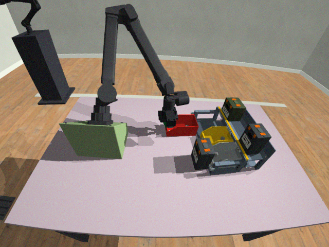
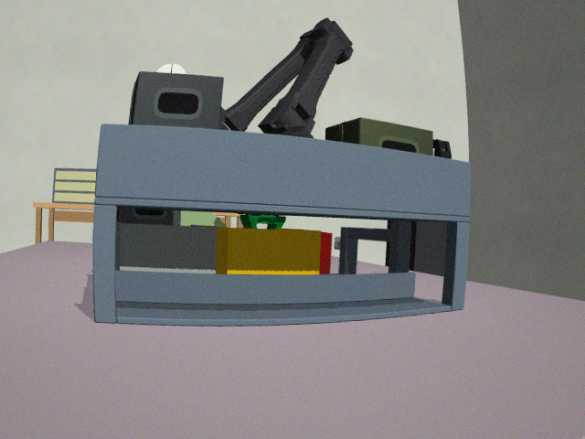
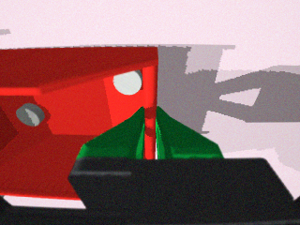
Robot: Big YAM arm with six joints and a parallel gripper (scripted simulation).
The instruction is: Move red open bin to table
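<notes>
The red open bin (image 1: 183,129) (image 2: 325,252) (image 3: 70,127) is upright on the pink table (image 1: 159,199) (image 2: 283,378) (image 3: 262,28), just left of the grey shelf (image 1: 231,159) (image 2: 283,170). I cannot tell whether its base touches the table top. My gripper (image 1: 169,124) (image 2: 262,220) (image 3: 150,112) has green fingers and is shut on the bin's left wall, from above. In the wrist view a white round hole (image 3: 127,82) and a grey round hole show in the bin.
A yellow bin (image 1: 216,134) (image 2: 269,250) sits in the shelf. Three dark boxes (image 1: 233,107) (image 1: 255,137) (image 1: 203,153) stand on and around the shelf. A green box (image 1: 95,140) fronts the arm's base at the left. A dark pillar (image 1: 42,66) stands beyond the table.
</notes>
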